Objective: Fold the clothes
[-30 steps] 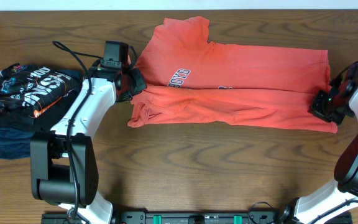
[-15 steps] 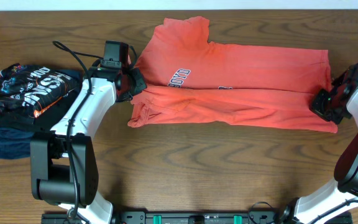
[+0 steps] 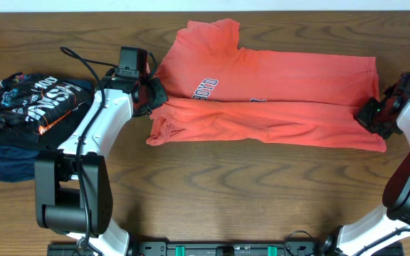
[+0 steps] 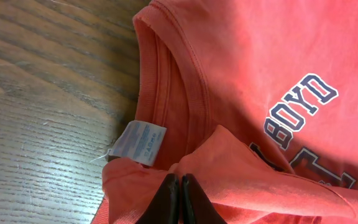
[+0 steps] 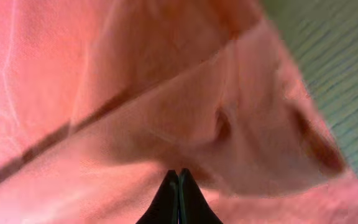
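The orange-red T-shirt (image 3: 276, 78) lies lengthwise across the back of the table, its front long edge folded up over the navy chest lettering. My left gripper (image 3: 153, 96) is at the collar end, shut on a pinch of the shirt. In the left wrist view its fingers (image 4: 180, 182) are closed on a raised fold of the shirt (image 4: 278, 56), beside the white neck label (image 4: 138, 142). My right gripper (image 3: 371, 115) is at the hem end. In the right wrist view its fingers (image 5: 178, 176) are shut on nothing, over the orange fabric (image 5: 104, 93).
A stack of folded black and navy garments with white print (image 3: 27, 107) sits at the left, beside my left arm. The wooden table (image 3: 262, 192) stretches in front of the shirt. The back table edge runs just behind the shirt's sleeve.
My right gripper has shifted slightly back at the hem end. The left gripper and the collar end have not moved.
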Motion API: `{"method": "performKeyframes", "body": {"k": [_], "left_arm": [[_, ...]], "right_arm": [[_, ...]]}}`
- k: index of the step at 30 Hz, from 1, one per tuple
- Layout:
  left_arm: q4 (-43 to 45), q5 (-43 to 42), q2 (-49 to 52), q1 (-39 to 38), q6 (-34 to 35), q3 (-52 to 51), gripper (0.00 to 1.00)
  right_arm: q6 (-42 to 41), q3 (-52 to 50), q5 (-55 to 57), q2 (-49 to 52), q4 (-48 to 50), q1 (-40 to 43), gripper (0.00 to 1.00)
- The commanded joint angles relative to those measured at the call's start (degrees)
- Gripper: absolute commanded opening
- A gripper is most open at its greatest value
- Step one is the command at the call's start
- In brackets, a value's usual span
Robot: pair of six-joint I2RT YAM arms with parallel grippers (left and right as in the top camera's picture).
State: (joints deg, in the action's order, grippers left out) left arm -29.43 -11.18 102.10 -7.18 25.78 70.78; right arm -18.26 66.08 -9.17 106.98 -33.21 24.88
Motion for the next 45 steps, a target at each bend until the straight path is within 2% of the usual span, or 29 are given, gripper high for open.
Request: {"method": "performKeyframes", "body": {"k": [1, 3, 10, 20, 23, 24, 26, 30, 36, 45], "left_arm": [[-0.13, 1.36, 0.72, 0.09, 0.46, -0.39, 0.06], [-0.13, 1.36, 0.72, 0.09, 0.46, -0.39, 0.06], [-0.83, 1.36, 0.72, 0.09, 0.46, -0.39, 0.06], [-1.14, 1.36, 0.72, 0.09, 0.46, -0.39, 0.06], [-1.14, 1.38, 0.72, 0.09, 0.46, -0.39, 0.06], [-1.14, 1.38, 0.72, 0.09, 0.46, -0.39, 0.06], [-1.16, 1.38, 0.72, 0.09, 0.46, -0.39, 0.06], [-1.16, 1.38, 0.72, 0.09, 0.46, -0.39, 0.06], [-1.16, 1.38, 0.72, 0.09, 0.46, -0.39, 0.06], [-1.16, 1.38, 0.72, 0.09, 0.46, -0.39, 0.06]], "right_arm": [[-1.49, -0.35, -4.92, -0.9, -2.71, -0.2, 0.12], [-2.8, -0.35, -5.44, -0.9, -4.66, -0.2, 0.18], [-8.22, -0.35, -4.13, -0.9, -5.99, -0.22, 0.27], [-10.45, -0.39, -1.77, -0.9, -3.15, -0.46, 0.25], [-10.45, -0.39, -1.75, -0.9, -2.03, -1.05, 0.17], [-10.45, -0.39, -1.68, -0.9, -1.64, -1.31, 0.12], [-10.45, -0.39, -1.03, -0.9, -1.2, -1.77, 0.08], [-10.45, -0.59, 1.31, -0.9, -1.05, -3.13, 0.09], [-11.74, -0.66, 1.22, -0.9, -2.16, -3.91, 0.29], [-13.4, -0.72, 1.27, -0.9, -2.93, -3.93, 0.26]]}}
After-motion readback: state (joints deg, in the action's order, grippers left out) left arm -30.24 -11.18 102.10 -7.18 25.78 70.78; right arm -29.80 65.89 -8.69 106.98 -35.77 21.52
